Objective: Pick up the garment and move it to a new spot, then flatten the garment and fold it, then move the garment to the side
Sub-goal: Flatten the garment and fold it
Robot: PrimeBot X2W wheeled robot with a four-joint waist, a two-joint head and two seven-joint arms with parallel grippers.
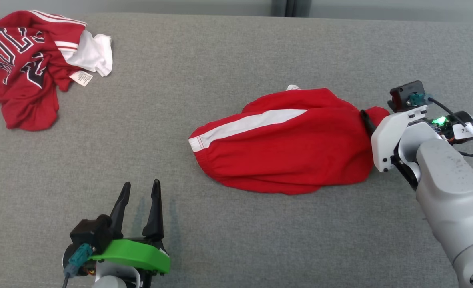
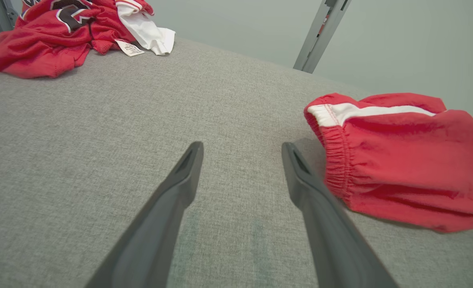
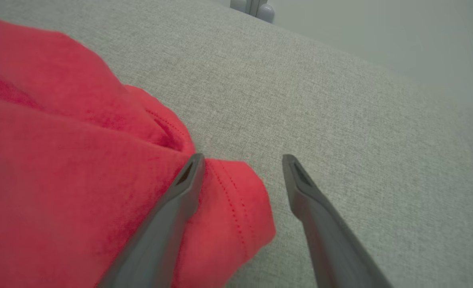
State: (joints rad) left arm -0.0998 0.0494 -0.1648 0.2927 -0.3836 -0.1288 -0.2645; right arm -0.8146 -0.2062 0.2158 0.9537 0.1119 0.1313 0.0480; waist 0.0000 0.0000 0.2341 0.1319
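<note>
Lab bench: grey cloth-covered table (image 1: 236,52), bare wall (image 2: 400,44)

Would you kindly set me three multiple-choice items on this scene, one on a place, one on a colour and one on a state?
1. Where on the table does the jersey lie?
A. At its far left corner
B. In the middle
C. At its near right edge

2. What colour is the stripe on the shorts?
A. Black
B. White
C. Yellow

3. How does the right hand stand?
A. Shut on the jersey
B. Open, a corner of the shorts between its fingers
C. Open over bare table, far from any cloth

Answers: 1 A, the head view shows it crumpled at the far left. 2 B, a white band runs along the red cloth. 3 B, the right wrist view shows the fingers apart, astride the red corner.
</note>
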